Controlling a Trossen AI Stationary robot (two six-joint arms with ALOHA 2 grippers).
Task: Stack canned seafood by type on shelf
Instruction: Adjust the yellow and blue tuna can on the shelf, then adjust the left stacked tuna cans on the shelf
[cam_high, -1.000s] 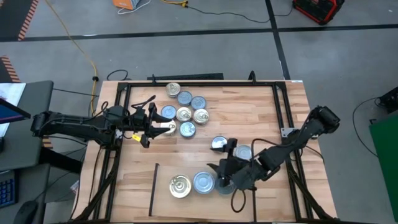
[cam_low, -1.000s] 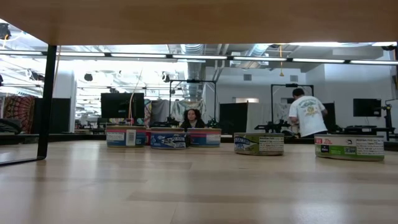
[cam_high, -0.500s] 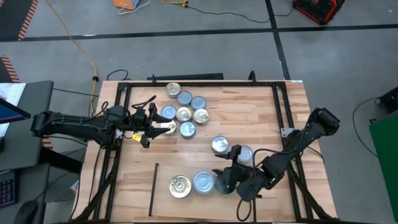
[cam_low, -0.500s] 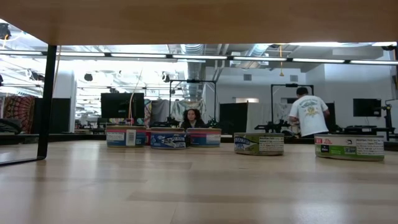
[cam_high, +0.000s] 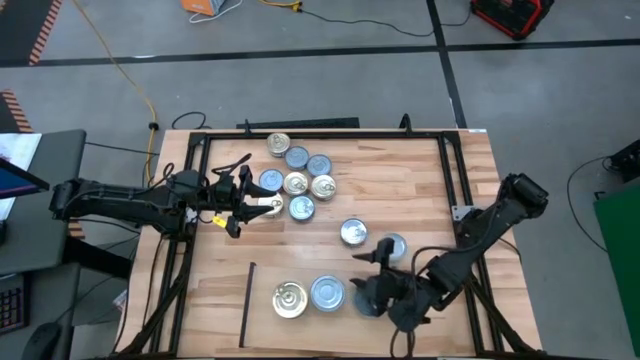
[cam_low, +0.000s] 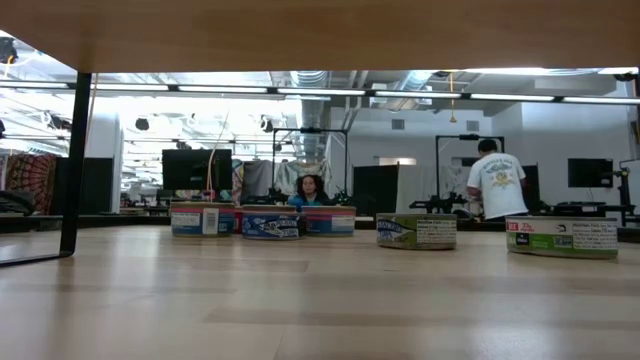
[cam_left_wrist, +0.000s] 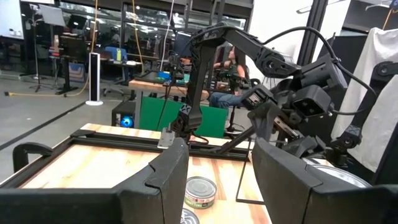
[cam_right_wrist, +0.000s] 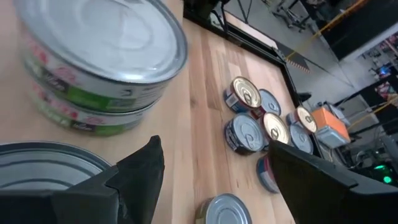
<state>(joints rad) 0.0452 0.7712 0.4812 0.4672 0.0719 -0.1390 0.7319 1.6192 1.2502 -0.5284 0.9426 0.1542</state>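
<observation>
Several flat tins (cam_high: 297, 183) sit clustered on the wooden table's far-left part. Two single silver-topped tins (cam_high: 353, 232) stand mid-table. On the shelf (cam_high: 262, 312), near a thin black line, stand a gold-topped tin (cam_high: 290, 299) and a silver-topped stack (cam_high: 327, 293), which shows as two green-labelled tins (cam_right_wrist: 93, 68) in the right wrist view. My right gripper (cam_high: 364, 295) is open, its fingers spread above another silver tin top (cam_right_wrist: 43, 163) beside that stack. My left gripper (cam_high: 266, 205) is open and hovers just left of the cluster.
A black metal frame (cam_high: 455, 165) borders the tabletop. In the low view, tins (cam_low: 416, 231) stand in a row across the table, and people show in the room behind. Bare wood lies left of the shelf line and toward the table's right edge.
My right gripper has drawn back toward the table's near edge and slightly right, away from the mid-table tins. The silver-topped tin that the arm had partly covered now shows in full. The left arm has kept still.
</observation>
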